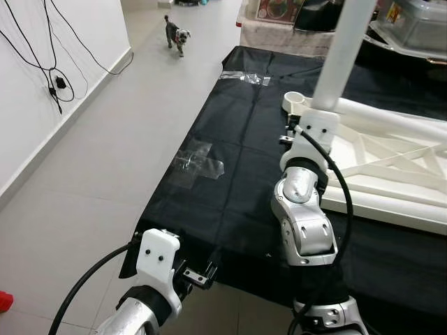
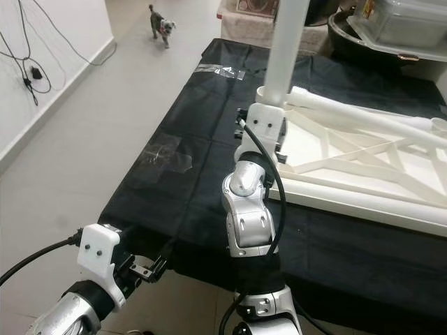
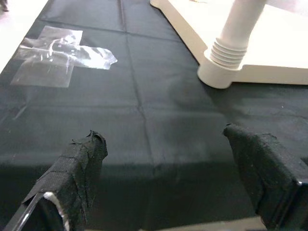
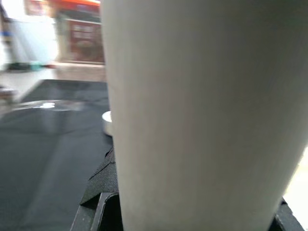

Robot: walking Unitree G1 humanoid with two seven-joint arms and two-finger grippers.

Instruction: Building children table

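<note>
The right gripper clasps a white leg that stands upright, its black fingers pressed around the tube near its lower end. The leg sits at the near corner of a white tabletop, which lies upside down on a black cloth with its ribbed underside showing. The left gripper hovers low over the cloth's near edge, well apart from the tabletop, jaws spread wide with nothing between them. Ahead of it a threaded leg base meets a tabletop corner. Clear tape patches the cloth beside the tabletop. Beyond the cloth, a small dog stands on the floor.
</note>
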